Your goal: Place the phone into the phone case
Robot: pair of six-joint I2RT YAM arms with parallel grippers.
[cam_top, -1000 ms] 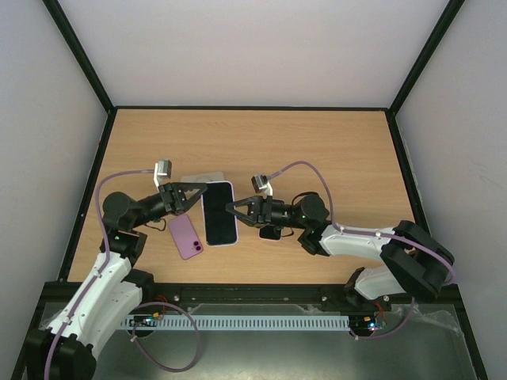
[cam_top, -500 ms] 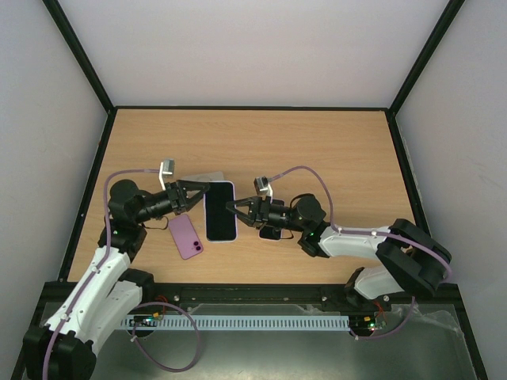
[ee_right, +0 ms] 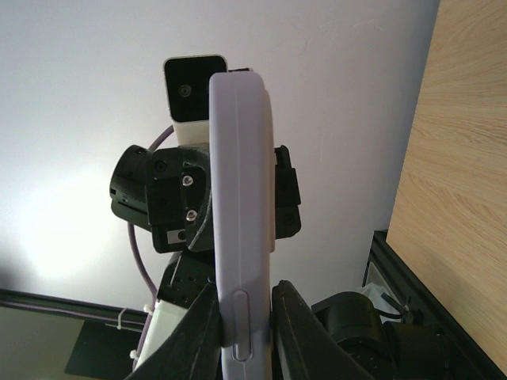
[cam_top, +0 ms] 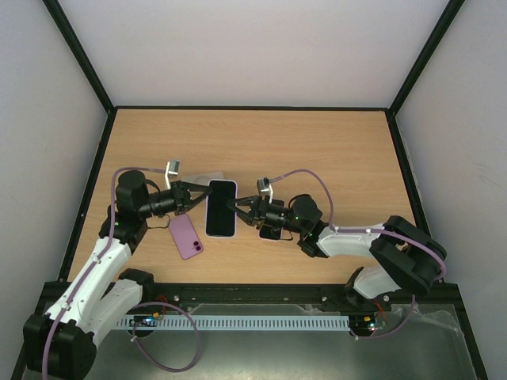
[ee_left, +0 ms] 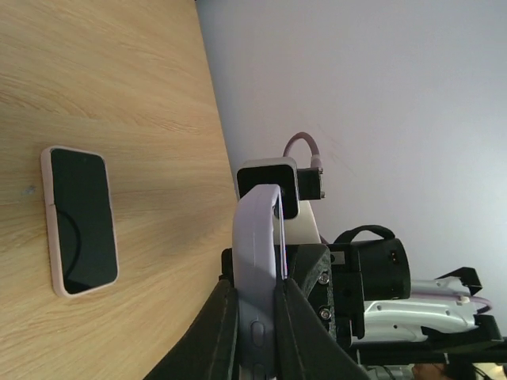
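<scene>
A phone with a black screen and a pale lilac rim (cam_top: 221, 207) is held flat, screen up, between both grippers. My left gripper (cam_top: 198, 202) is shut on its left long edge. My right gripper (cam_top: 240, 207) is shut on its right long edge. In the left wrist view the lilac edge (ee_left: 255, 237) stands between my shut fingers (ee_left: 255, 289). The right wrist view shows the other edge (ee_right: 242, 182) with a side button, clamped by my gripper (ee_right: 242, 297). A purple phone-shaped piece (cam_top: 185, 236) lies on the table below the left gripper; I cannot tell whether it is a case.
A second dark-screened phone with a pinkish rim (ee_left: 79, 220) lies on the table, partly under my right arm (cam_top: 273, 232). A clear flat piece (cam_top: 203, 175) lies just behind the held phone. Black frame rails (cam_top: 95, 166) edge the wooden table (cam_top: 317, 150).
Both grippers kept their hold. The held phone shifted slightly to the right and its outline looks shorter. The left arm's elbow swung left and back.
</scene>
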